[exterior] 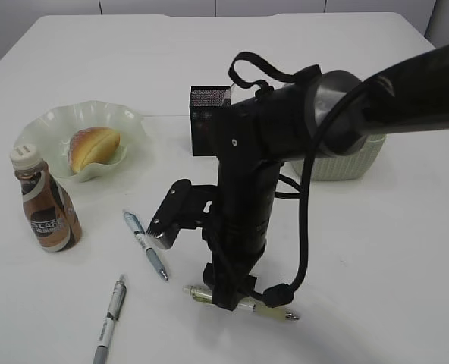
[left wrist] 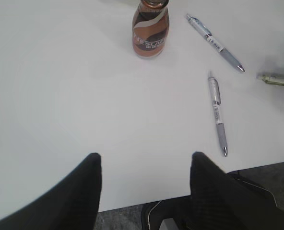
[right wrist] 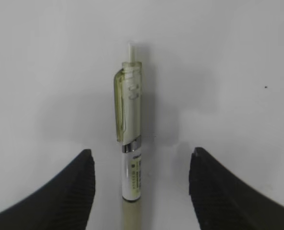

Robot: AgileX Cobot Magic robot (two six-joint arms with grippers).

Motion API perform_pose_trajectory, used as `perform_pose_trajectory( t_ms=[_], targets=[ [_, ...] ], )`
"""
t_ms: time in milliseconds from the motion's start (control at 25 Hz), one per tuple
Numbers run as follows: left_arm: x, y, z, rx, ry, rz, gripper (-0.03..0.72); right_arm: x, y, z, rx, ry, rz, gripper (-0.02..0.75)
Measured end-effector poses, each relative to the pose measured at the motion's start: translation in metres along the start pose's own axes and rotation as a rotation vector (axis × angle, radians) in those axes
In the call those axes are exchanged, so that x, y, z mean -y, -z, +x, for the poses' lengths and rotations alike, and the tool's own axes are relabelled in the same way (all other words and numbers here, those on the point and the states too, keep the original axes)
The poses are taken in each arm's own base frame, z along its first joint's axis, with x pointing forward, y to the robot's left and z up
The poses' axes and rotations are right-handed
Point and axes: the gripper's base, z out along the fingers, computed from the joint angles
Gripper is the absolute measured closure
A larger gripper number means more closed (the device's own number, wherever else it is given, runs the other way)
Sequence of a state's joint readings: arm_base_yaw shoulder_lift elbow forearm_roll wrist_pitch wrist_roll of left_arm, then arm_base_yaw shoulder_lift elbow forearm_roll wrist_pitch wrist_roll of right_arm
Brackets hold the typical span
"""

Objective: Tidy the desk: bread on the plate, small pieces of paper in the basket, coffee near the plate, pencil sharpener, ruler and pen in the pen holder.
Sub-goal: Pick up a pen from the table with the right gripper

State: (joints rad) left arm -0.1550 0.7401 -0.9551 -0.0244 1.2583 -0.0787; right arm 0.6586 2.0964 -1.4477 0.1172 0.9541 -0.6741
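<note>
Right wrist view has the right pincer [right wrist: 141, 191] spread wide astride a pale green pen [right wrist: 130, 129] lying on the tabletop [right wrist: 238, 72], well clear of the pen holder [exterior: 209, 102]. Next: lower, pinch, carry.

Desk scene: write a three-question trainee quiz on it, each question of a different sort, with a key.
1. True or false: the bread lies on the plate.
2. Multiple choice: what lies between the open fingers of the right gripper? A) the coffee B) a pen with a pale green clip C) nothing
3. Fill in: in the left wrist view, the left gripper hovers open over the bare desk, and ___ pens lie whole beyond it.

Key: 1 true. 2 B; the fingers stand on either side of it, not yet closed on it. 3 two.
</note>
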Motion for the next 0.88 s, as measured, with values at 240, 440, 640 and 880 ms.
perform_pose_trajectory(
  t_ms=[240, 440, 640, 880],
  targets=[
    [0.0, 0.0, 0.0, 0.0, -0.002, -0.005, 0.255, -0.003, -0.005, -0.002, 0.015, 0.008, 0.028, 0.281],
    [-0.001, 0.0, 0.0, 0.001, -0.002, -0.007, 0.255, 0.002, -0.008, -0.002, 0.016, -0.006, 0.075, 0.281],
    [-0.001, 0.0, 0.0, 0.001, -0.002, -0.007, 0.255, 0.003, -0.014, -0.001, 0.003, -0.016, 0.074, 0.281],
    [-0.001, 0.0, 0.0, 0.001, -0.002, -0.007, 0.255, 0.003, -0.014, -0.001, 0.004, -0.023, 0.074, 0.292]
  ],
)
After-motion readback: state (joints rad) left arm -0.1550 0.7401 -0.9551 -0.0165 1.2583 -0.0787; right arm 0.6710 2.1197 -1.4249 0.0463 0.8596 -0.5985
